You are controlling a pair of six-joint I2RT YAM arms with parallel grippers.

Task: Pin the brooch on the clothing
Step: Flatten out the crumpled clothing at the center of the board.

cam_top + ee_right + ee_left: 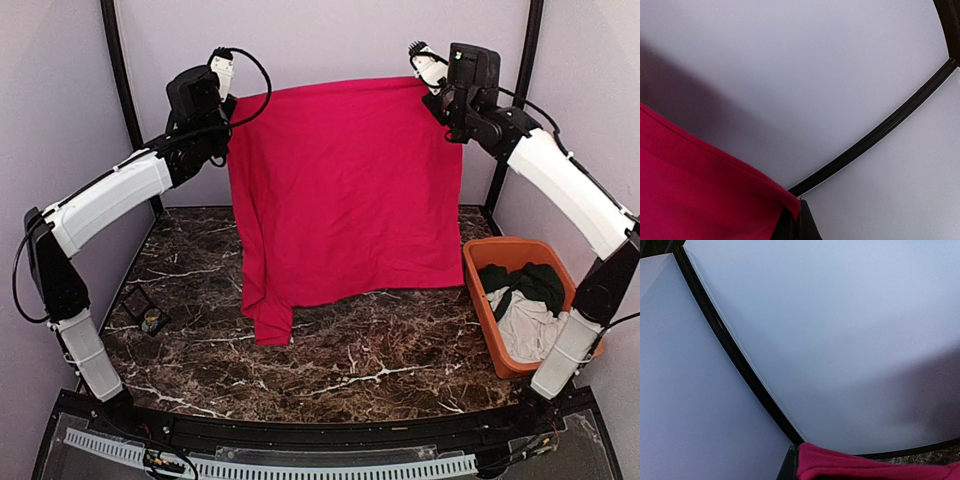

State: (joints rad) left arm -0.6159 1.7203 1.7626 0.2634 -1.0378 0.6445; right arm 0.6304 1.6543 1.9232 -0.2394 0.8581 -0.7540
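1. At the far left of the dark brown marble-patterned tabletop (380,360) lies a small round gold-coloured object (152,321), which I take to be the brooch. It is too small to make out in detail. It sits just beside a dark square-edged item (138,298) that I cannot identify.
2. The left claw (222,72) is raised high near the back wall, its fingers clamped on the upper left corner of the large bright red short-sleeved T-shirt of soft fabric (345,200). The left wrist view shows only a red fold (875,467) at its bottom edge.
3. The T-shirt hangs spread between the two arms with its long axis vertical. Its top edge is stretched nearly level, and its lower left corner appears to reach the tabletop.
4. The right claw (428,62) is equally high, pinched shut on the upper right corner. The right wrist view shows the hem (715,150) running into the fingers (807,227).
5. At the far right stands an orange-brown plastic basket (478,262) holding a dark green garment (530,283) and a white cloth (525,325).
6. The brooch lies low and to the left of the hanging shirt, well apart from both claws and nearer the left arm. With both claws occupied, the shirt probably has to be laid down before the left arm can reach for it.
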